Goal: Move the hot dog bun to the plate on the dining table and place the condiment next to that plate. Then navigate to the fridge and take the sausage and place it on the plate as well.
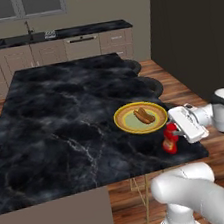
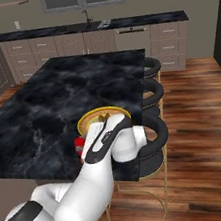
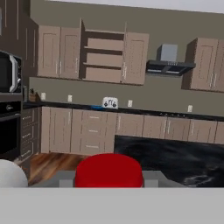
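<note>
The yellow plate [image 1: 128, 123] lies near the right edge of the black marble dining table [image 1: 60, 121], with the hot dog bun [image 1: 143, 114] on it. Just in front of the plate, at the table's near right corner, is the red condiment bottle [image 1: 170, 142]. My gripper [image 1: 174, 134] is shut on it from the right. In the right base view my arm covers part of the plate [image 2: 94, 116], and the condiment [image 2: 79, 147] peeks out to its left. The hand view has the bottle's red cap [image 3: 109, 169] between my fingers. The sausage is out of view.
Black bar stools [image 2: 153, 95] stand along the table's right side. Kitchen counters with drawers [image 1: 49, 49] run along the back wall. A tall dark wall [image 1: 193, 32] rises at the right. Wooden floor [image 2: 202, 133] lies open to the right of the stools.
</note>
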